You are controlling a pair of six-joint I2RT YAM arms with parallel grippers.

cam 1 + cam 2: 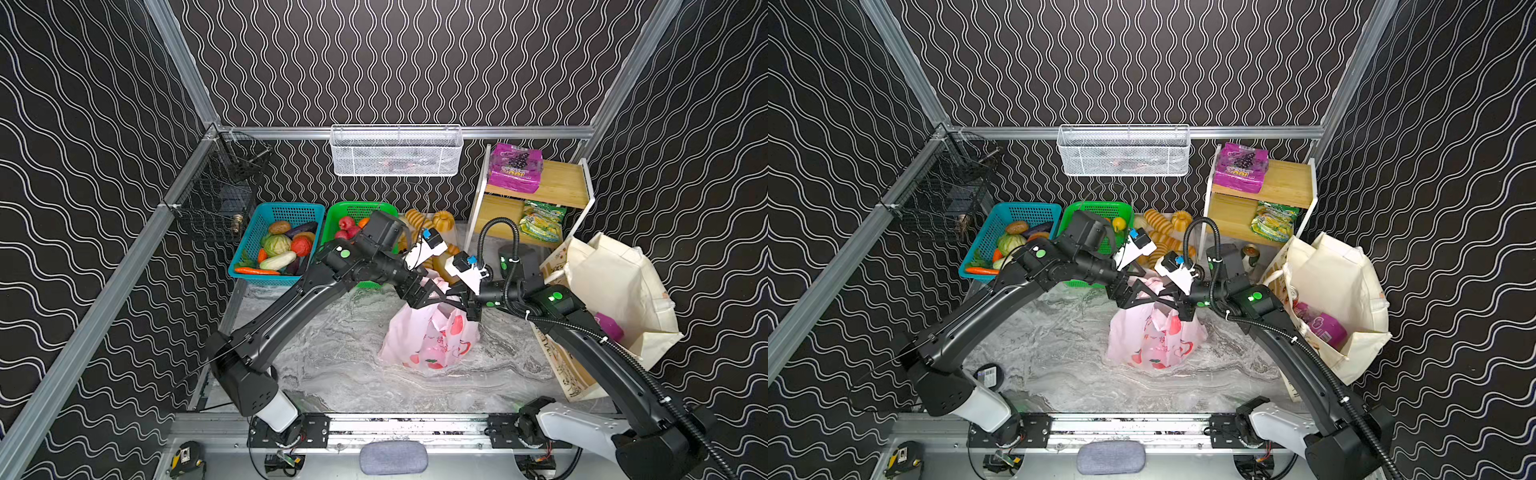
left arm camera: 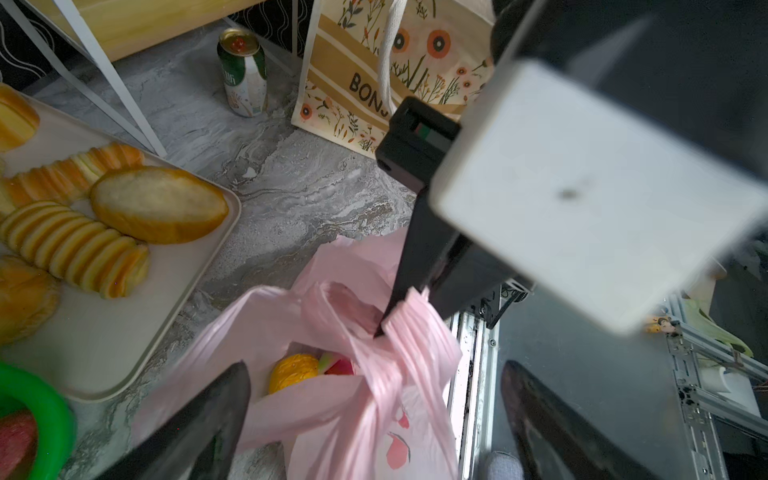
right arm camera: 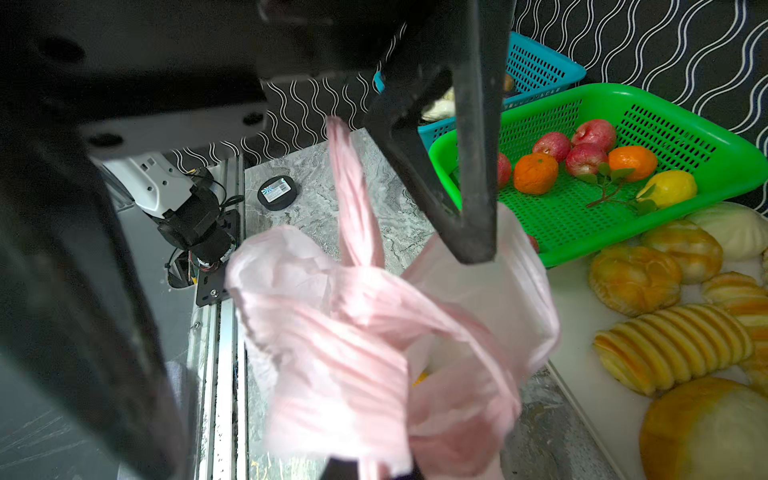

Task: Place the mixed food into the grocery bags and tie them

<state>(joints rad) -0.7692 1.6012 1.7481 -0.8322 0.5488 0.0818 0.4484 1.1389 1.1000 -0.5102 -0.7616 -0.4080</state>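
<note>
Pink bag (image 3: 374,332) fills the middle, handles twisted together.
Green fruit basket (image 3: 665,108) just beside it; bread loaves (image 3: 673,349) on a tray (image 3: 575,303).

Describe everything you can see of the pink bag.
The pink bag is thin, translucent plastic printed with red fruits. It stands crumpled on the marble table between the arms. Its pleated handles are gathered and crossed above a partly open mouth, where a yellow fruit and a dragon fruit show inside. The right end effector pinches one handle. The left end effector is open and straddles the handles.
</note>
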